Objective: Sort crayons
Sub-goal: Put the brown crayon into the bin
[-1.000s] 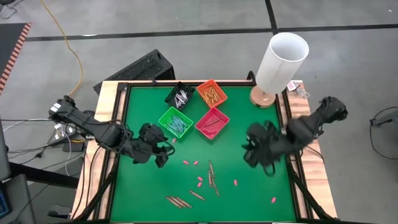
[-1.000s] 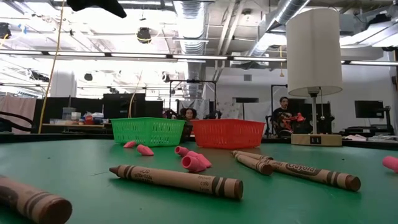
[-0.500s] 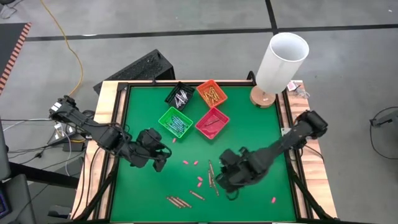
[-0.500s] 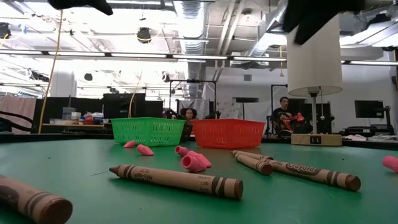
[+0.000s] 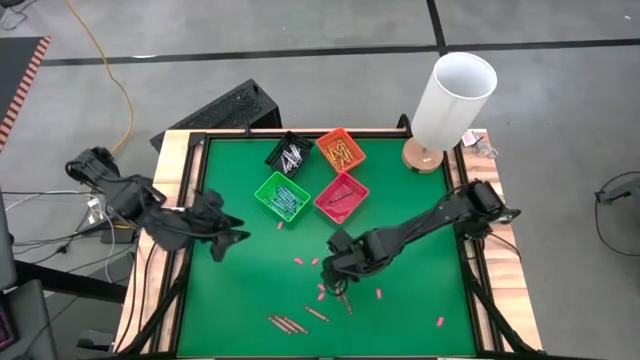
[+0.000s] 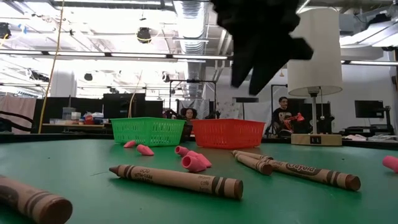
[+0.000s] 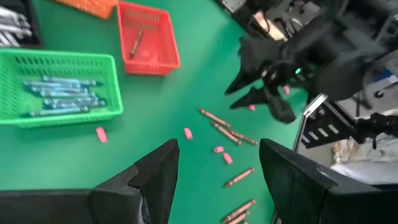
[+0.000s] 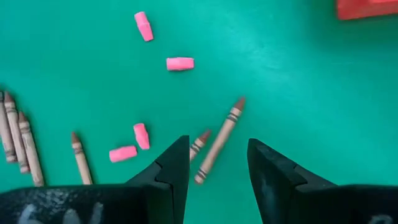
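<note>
Since the earlier frame, the right claw (image 5: 338, 278) has swept from the desk's 3 o'clock side to its middle, above the loose brown crayons (image 5: 343, 288), while the left claw (image 5: 222, 236) has drawn back toward the 9 o'clock edge.

From above, the green desk (image 5: 420, 230) carries four small bins near 12 o'clock: a black bin (image 5: 289, 152) with pale crayons, an orange bin (image 5: 341, 150) with yellow ones, a green bin (image 5: 282, 195) with blue ones, and a red bin (image 5: 342, 196) with a single brown one. More brown crayons (image 5: 287, 323) lie near 6 o'clock, among scattered pink bits (image 5: 378, 293). A white lamp (image 5: 452, 95) stands at the 1 o'clock corner.

At desk height, brown crayons (image 6: 177, 179) lie in front, pink bits (image 6: 193, 160) behind them, then the green bin (image 6: 148, 131) and red bin (image 6: 226, 132). The right claw (image 6: 261, 37) hangs dark above them, clear of the desk.

From the left wrist, that claw's fingers (image 7: 155, 177) stand wide apart, holding nothing; the right claw (image 7: 267, 90) hovers over the crayons (image 7: 227, 129) beyond.

From the right wrist, its fingers (image 8: 177, 168) stand apart and empty above two brown crayons (image 8: 219, 138), with three more (image 8: 18, 143) lying side by side off to one side.
</note>
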Controlling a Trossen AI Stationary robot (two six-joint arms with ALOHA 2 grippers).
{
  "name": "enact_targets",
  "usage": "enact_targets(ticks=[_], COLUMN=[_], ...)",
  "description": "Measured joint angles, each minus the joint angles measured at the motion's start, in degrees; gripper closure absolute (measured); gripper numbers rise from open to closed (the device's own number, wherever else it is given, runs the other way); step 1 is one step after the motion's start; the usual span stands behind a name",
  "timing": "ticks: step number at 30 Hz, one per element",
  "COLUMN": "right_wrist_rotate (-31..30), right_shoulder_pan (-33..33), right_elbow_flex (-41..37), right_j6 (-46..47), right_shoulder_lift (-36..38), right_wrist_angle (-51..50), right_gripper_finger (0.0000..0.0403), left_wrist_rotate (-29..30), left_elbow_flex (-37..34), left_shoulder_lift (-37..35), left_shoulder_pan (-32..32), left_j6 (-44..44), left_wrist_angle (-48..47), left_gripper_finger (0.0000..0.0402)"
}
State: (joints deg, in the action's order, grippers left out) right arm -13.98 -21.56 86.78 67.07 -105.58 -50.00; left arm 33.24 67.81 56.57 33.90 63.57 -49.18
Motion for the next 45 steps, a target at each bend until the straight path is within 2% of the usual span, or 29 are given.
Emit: enact_targets(ticks=[8, 17, 24, 35, 45], right_wrist_rotate=[3.47, 5.54, 6.71, 8.03, 7.84], right_shoulder_pan=[2.30, 3.37, 4.39, 5.52, 5.92], right_elbow_flex=[0.04, 0.02, 0.02, 0.02, 0.02], right_j6=[0.84, 1.88, 1.90, -0.16, -1.17], right_shoulder_lift=[-5.79, -9.86, -10.08, -10.08, -10.08], right_wrist_angle=[3.14, 2.20, 1.82, 1.62, 2.15], right_gripper_finger=[0.0246, 0.0246, 0.0247, 0.0301, 0.0305], left_wrist_rotate=[6.15, 6.41, 6.26, 6.27, 6.22], left_elbow_flex=[0.00, 0.00, 0.00, 0.00, 0.00], left_shoulder_lift=[-4.98, -5.05, -4.95, -4.95, -4.95], left_shoulder_pan=[3.32, 3.62, 3.60, 4.09, 4.10], left_j6=[1.20, -1.48, -2.71, -2.94, -2.94], left_wrist_angle=[-7.66, -7.98, -8.05, -8.65, -10.59], left_gripper_finger=[0.0189, 0.0189, 0.0189, 0.0189, 0.0189])
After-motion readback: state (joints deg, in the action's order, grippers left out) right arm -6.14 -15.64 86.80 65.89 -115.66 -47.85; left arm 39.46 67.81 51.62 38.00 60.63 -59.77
